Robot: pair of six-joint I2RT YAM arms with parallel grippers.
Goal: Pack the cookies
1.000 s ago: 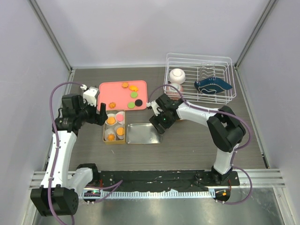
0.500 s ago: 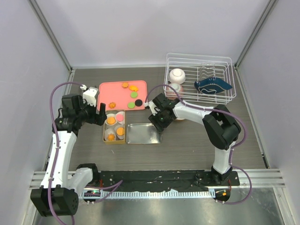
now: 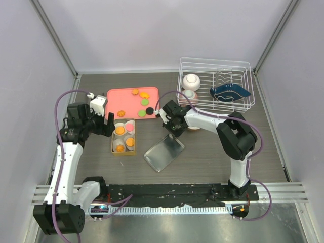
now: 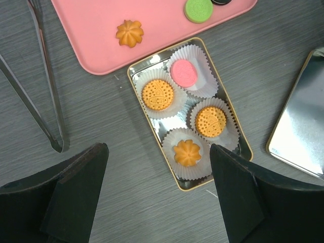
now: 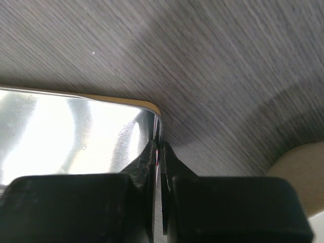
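Note:
A gold-rimmed tin holds cookies in white paper cups: one pink, two round orange and one orange flower. More cookies lie on the pink tray: orange, green and black. My left gripper hovers open just left of the tin's far end, holding nothing. My right gripper is shut on the rim of the silver lid, which slants diagonally to the right of the tin.
Metal tongs lie left of the pink tray. A white wire dish rack at the back right holds a white pot and a blue dish. A tan round object sits just right of my right gripper.
My right gripper has closed on the lid's edge. The lid has swung from square beside the tin to a diagonal slant. The left arm has stayed put.

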